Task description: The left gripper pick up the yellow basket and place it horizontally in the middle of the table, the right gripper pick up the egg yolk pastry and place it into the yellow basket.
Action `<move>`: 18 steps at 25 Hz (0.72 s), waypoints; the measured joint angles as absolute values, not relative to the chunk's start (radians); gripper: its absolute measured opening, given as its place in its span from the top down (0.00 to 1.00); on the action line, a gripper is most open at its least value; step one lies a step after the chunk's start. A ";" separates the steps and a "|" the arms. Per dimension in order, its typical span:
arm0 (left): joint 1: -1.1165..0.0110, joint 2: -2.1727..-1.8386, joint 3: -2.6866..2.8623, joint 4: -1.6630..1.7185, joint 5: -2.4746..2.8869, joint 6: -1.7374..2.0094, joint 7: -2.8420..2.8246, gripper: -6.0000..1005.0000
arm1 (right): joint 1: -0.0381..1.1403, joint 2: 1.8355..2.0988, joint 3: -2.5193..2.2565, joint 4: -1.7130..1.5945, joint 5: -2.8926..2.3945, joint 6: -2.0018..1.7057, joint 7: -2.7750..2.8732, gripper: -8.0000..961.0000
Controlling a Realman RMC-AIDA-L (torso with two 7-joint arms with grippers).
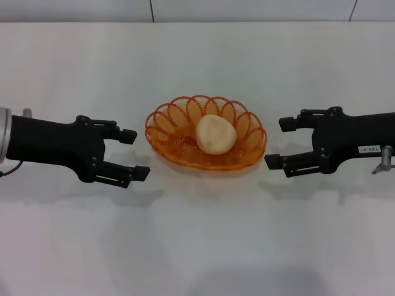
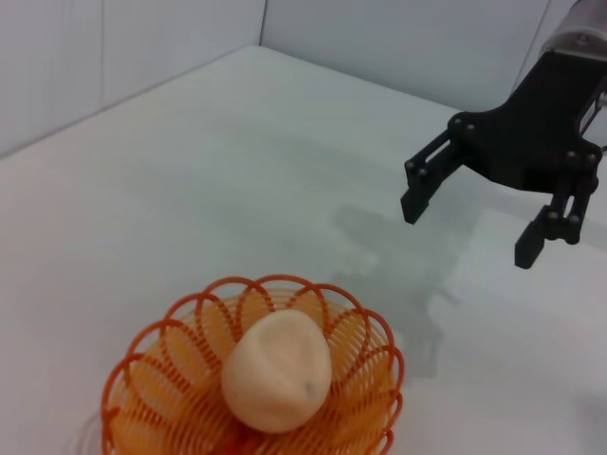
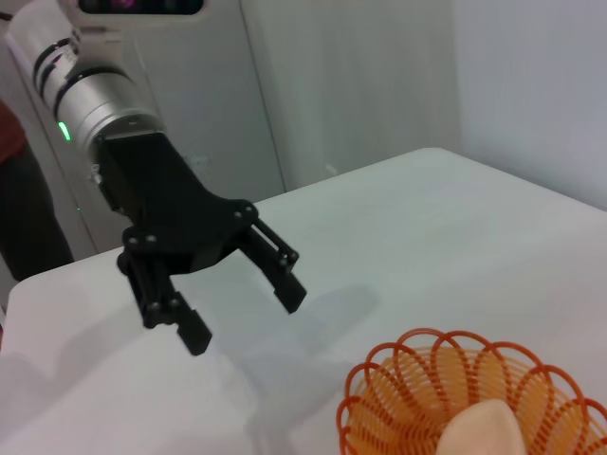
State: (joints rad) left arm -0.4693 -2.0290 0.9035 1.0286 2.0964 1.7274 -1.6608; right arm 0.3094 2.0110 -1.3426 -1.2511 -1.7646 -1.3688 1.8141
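Note:
The yellow basket (image 1: 179, 139) lies level on the middle of the table (image 1: 197, 68). The egg yolk pastry (image 1: 216, 134) rests inside it. My left gripper (image 1: 137, 155) is open and empty, just left of the basket, apart from it. My right gripper (image 1: 279, 143) is open and empty, just right of the basket, apart from it. The left wrist view shows the basket (image 2: 171, 379), the pastry (image 2: 277, 372) and the right gripper (image 2: 471, 227) beyond. The right wrist view shows the left gripper (image 3: 245, 311) and the basket (image 3: 398, 389) with part of the pastry (image 3: 484, 431).
White wall panels (image 1: 247, 9) run along the table's far edge. In the right wrist view a white cabinet front (image 3: 332, 85) stands beyond the table.

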 joint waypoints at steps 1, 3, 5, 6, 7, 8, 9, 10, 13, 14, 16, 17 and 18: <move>-0.469 -2.030 0.899 1.028 2.096 1.728 -1.656 0.16 | 0.309 2.011 -1.342 -1.251 -1.765 -1.372 1.811 0.11; -0.471 -2.031 0.895 1.025 2.096 1.728 -1.649 0.16 | 0.309 2.011 -1.341 -1.252 -1.764 -1.377 1.806 0.11; -0.476 -2.032 0.894 1.021 2.096 1.729 -1.645 0.16 | 0.309 2.011 -1.340 -1.252 -1.765 -1.378 1.804 0.11; -0.479 -2.032 0.894 1.019 2.097 1.729 -1.644 0.16 | 0.309 2.011 -1.340 -1.251 -1.765 -1.378 1.803 0.11; -0.481 -2.033 0.894 1.019 2.097 1.729 -1.643 0.16 | 0.308 2.011 -1.340 -1.250 -1.766 -1.378 1.802 0.11; -0.482 -2.033 0.894 1.019 2.097 1.728 -1.643 0.16 | 0.308 2.011 -1.340 -1.250 -1.767 -1.379 1.800 0.11; -0.484 -2.033 0.894 1.018 2.097 1.728 -1.643 0.16 | 0.309 2.011 -1.340 -1.249 -1.769 -1.380 1.799 0.11; -0.486 -2.033 0.894 1.019 2.097 1.728 -1.643 0.16 | 0.309 2.011 -1.340 -1.248 -1.770 -1.381 1.798 0.11; -0.490 -2.036 0.894 1.018 2.097 1.728 -1.638 0.16 | 0.309 2.011 -1.339 -1.247 -1.772 -1.381 1.796 0.11; -0.492 -2.039 0.894 1.017 2.097 1.728 -1.634 0.16 | 0.310 2.010 -1.339 -1.246 -1.772 -1.382 1.796 0.11; -0.495 -2.045 0.894 1.017 2.097 1.728 -1.627 0.16 | 0.311 2.010 -1.339 -1.246 -1.772 -1.382 1.796 0.11; -0.496 -2.047 0.894 1.017 2.097 1.728 -1.626 0.16 | 0.312 2.010 -1.339 -1.245 -1.773 -1.382 1.796 0.11; -0.497 -2.049 0.894 1.017 2.097 1.728 -1.624 0.16 | 0.313 2.010 -1.339 -1.245 -1.773 -1.382 1.796 0.11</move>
